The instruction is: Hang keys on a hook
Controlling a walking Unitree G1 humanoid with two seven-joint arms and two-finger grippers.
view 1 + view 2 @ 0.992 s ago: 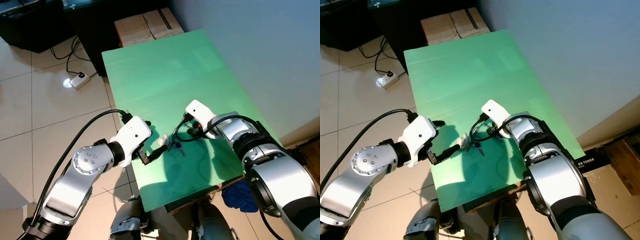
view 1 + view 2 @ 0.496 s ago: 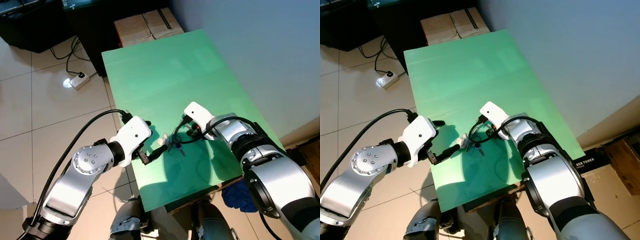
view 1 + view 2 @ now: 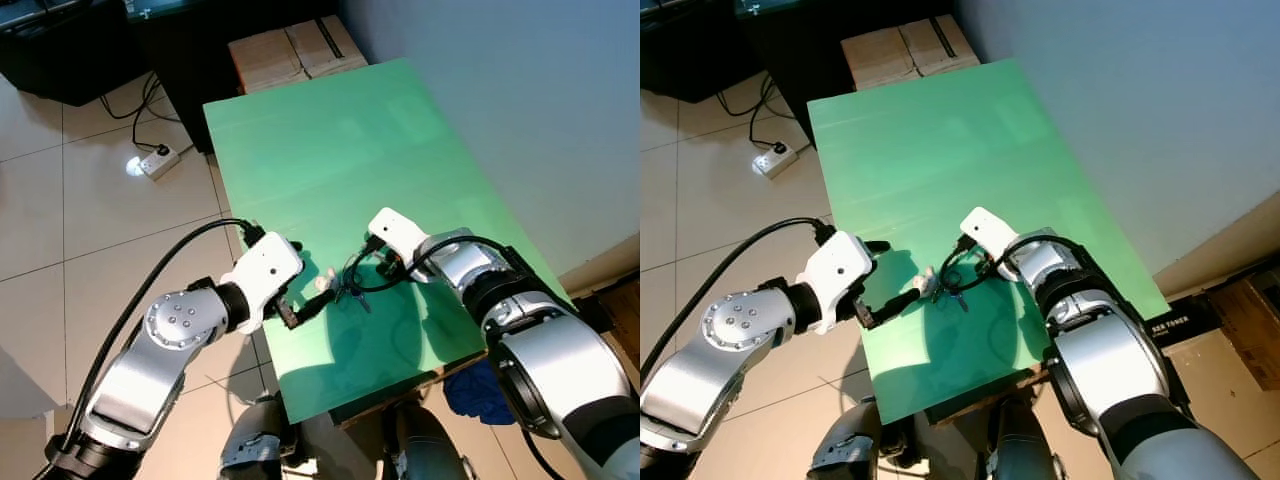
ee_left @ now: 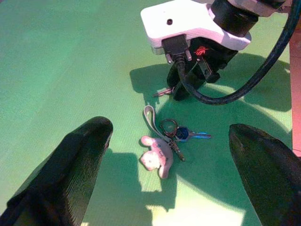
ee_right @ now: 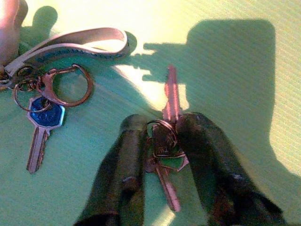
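On the tiled floor (image 3: 60, 200) at our far left we see a white power strip (image 3: 157, 160) with its black cable. Nearer, our left gripper (image 3: 305, 308) hovers well above the near left part of the green tabletop (image 3: 330, 150), its two black fingers (image 4: 70, 165) spread wide apart and holding nothing. Just beyond its fingertips lies the main key bunch (image 4: 165, 141): a small pale pink animal charm (image 4: 155, 155), a grey strap loop (image 4: 149, 117), a ring clasp and a blue-headed key (image 4: 186, 135), all flat on the tabletop.

Just beside that bunch, to the right, our right gripper (image 5: 162, 136) is down at the surface. Its fingers (image 5: 124, 155) stand on either side of a second small ring of keys (image 5: 164, 141), one reddish key (image 5: 172, 96) pointing away from the fingers and another lying between them. The fingers are close against this ring, though we cannot tell whether they actually clamp it or merely bracket it.

Behind the tabletop's far end we see cardboard boxes (image 3: 290, 50); what is inside them we cannot tell. By the tabletop's near right corner, on the floor, lies a crumpled blue cloth (image 3: 480, 390).
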